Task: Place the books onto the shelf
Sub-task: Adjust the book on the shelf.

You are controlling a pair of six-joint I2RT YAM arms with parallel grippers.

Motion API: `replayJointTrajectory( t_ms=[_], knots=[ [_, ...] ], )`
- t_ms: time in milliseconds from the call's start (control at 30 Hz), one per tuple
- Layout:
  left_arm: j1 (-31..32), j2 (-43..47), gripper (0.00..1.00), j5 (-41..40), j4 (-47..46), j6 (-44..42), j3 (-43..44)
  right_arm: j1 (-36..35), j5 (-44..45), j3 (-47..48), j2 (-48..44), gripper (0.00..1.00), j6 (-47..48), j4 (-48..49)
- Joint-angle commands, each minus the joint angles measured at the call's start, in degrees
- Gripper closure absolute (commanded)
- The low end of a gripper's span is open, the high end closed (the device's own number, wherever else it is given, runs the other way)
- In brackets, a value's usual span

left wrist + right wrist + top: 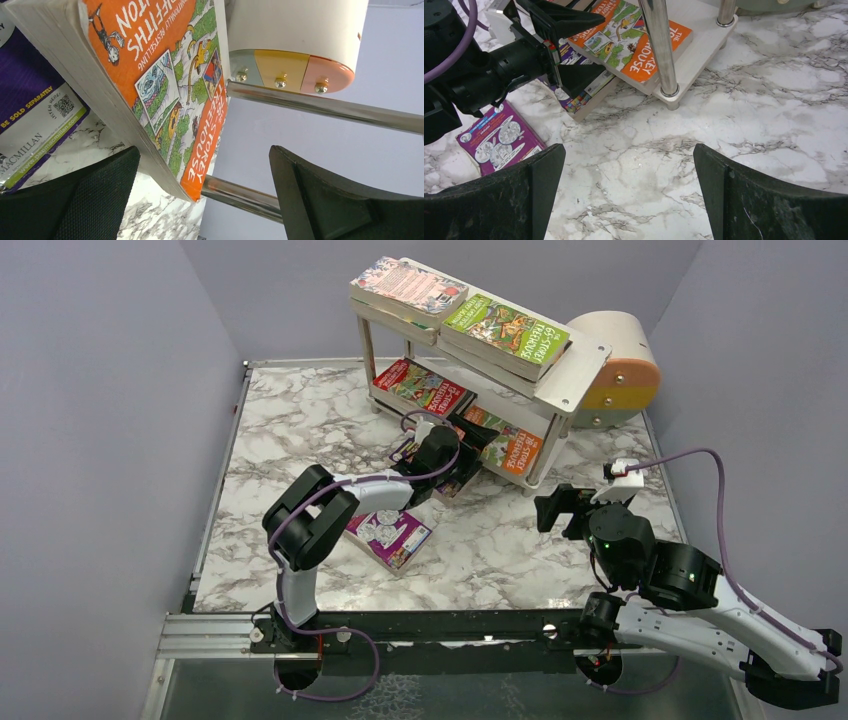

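Shelf (575,367): green book (505,332) top tier; orange book (512,447) lower tier.

Table (300,430) white marble, grey veins. Shelf (578,375) pale whitewashed wood, chrome legs. Pink-red patterned book (408,285). Green book (505,332), cartoon cover. Red book (420,386). Orange book (512,448), green cartoon panels, white lettering. Purple book (392,533), white cartoon circles. Box (612,335) beige, end grey, yellow, orange. Cable (692,451) purple.
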State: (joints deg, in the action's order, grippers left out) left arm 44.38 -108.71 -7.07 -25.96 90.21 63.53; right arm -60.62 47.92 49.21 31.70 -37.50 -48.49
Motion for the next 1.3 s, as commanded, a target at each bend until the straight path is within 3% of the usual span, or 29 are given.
replayJointTrajectory(
  t_ms=[0,1267],
  knots=[
    [-0.8,-0.9,0.01,-2.2,-0.5,-0.6,2.4,0.2,0.6,-0.8,-0.2,0.02,-1.0,-0.4],
    [-3.7,-1.7,0.01,-2.0,-0.5,-0.6,2.6,0.2,-0.5,-2.3,1.5,0.02,-1.6,1.0]
  ],
)
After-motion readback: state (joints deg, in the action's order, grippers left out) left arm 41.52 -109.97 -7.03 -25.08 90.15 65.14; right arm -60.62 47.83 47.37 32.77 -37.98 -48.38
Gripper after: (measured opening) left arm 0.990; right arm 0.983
